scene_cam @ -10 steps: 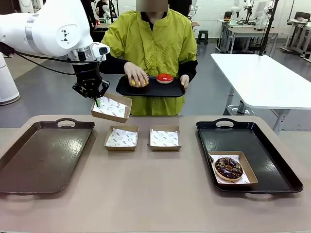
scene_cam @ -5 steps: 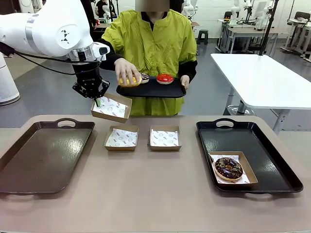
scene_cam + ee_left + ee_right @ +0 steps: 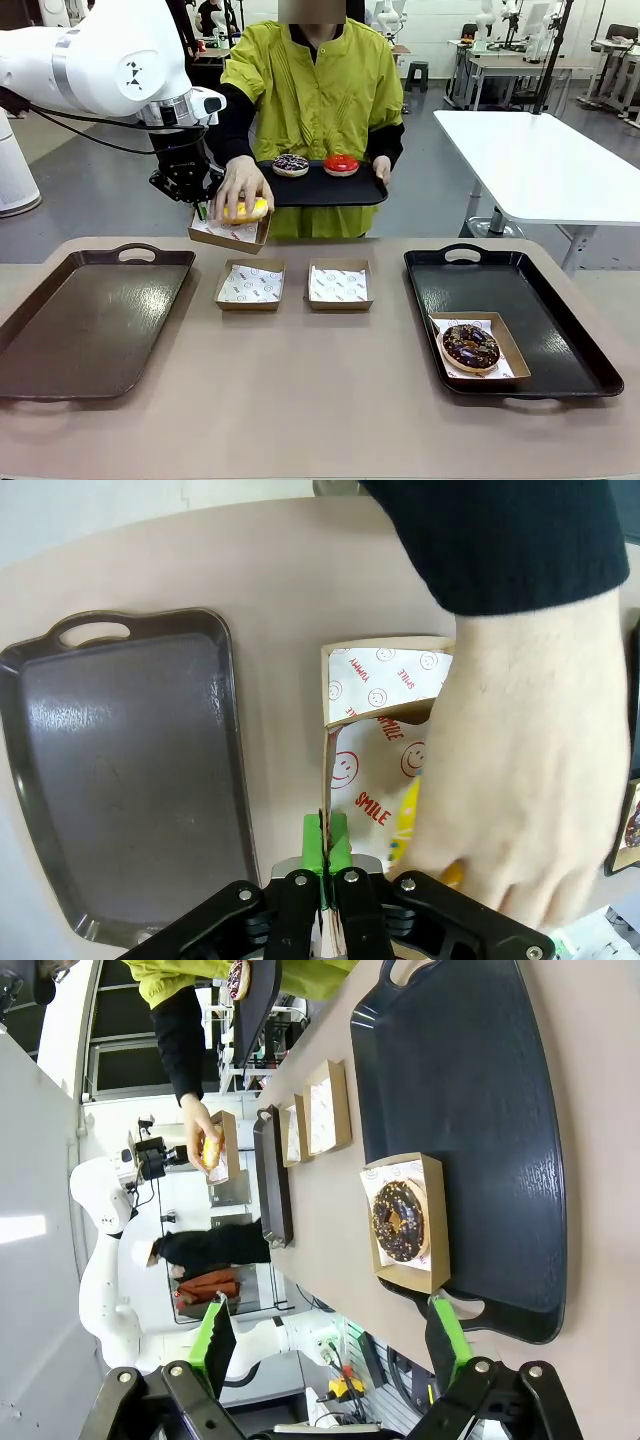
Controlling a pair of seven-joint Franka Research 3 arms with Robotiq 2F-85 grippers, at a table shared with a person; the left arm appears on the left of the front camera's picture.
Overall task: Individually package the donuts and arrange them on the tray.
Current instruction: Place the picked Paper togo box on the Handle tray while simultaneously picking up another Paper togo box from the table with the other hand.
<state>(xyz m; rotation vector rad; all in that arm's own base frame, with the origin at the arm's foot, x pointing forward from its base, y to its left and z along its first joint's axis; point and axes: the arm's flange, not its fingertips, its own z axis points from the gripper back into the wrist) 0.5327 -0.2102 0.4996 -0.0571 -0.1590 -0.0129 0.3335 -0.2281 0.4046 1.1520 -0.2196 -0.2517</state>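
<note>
At ten o'clock, left tool (image 3: 200, 207) pinches the box (image 3: 228, 234) while a hand (image 3: 240, 180) seats the yellow donut (image 3: 248, 210); next, likely a level carry to the tray (image 3: 560, 330). Right tool (image 3: 332, 1340) wide.

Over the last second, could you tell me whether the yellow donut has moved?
Yes. The person's hand has carried the yellow donut down and left off the held black tray, toward the table, to the box in the left gripper.
</note>
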